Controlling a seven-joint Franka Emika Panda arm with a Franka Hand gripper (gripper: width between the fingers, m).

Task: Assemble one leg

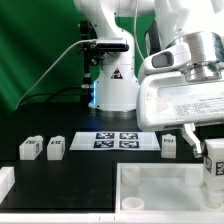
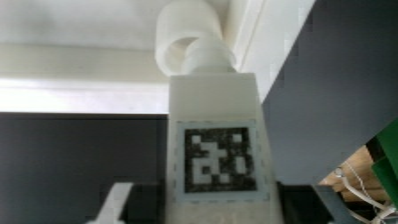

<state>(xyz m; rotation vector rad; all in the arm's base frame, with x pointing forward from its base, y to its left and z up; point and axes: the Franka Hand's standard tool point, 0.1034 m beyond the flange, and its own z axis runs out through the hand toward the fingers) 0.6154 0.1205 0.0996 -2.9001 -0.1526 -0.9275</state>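
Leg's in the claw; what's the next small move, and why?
Probably lower the claw slowly toward the tray: the leg hangs gripped above its corner on the exterior view's right, apparently not yet seated.

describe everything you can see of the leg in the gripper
The leg is a white, plastic-looking block, longer than wide, with a square black-and-white tag on one face and a rounded white stub at one end. The gripper holds it at the exterior view's right, by the white tray-like piece.
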